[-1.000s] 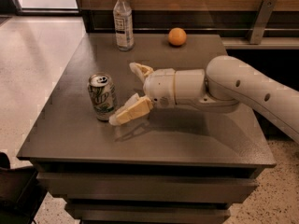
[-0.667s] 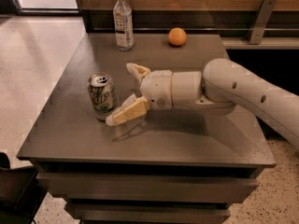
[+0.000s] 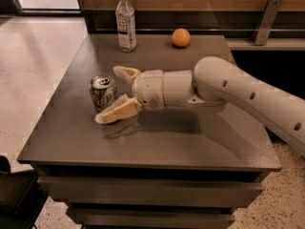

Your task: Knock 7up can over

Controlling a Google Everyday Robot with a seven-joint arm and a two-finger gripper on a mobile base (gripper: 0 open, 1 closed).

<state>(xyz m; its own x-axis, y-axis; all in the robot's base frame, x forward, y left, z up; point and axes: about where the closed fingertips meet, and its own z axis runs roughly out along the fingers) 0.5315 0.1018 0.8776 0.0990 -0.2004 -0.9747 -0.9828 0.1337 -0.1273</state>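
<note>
Silver 7up can [image 3: 102, 95], just 1, stands upright before your gripper [image 3: 110, 94], whose 2 fingers are spread wide. Further back you have 1 water bottle [image 3: 126, 23] and 1 orange [image 3: 181, 37].

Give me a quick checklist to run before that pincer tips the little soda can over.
1. Silver-white aluminium soda can with green markings stands upright: ok.
2. Pincer open, one finger behind the can, one in front: ok.
3. Pincer touching the can: cannot tell.
4. Clear plastic water bottle and round orange fruit far back, out of the way: ok.
5. Bare dark grey tabletop left of the can for it to fall: ok.
</note>
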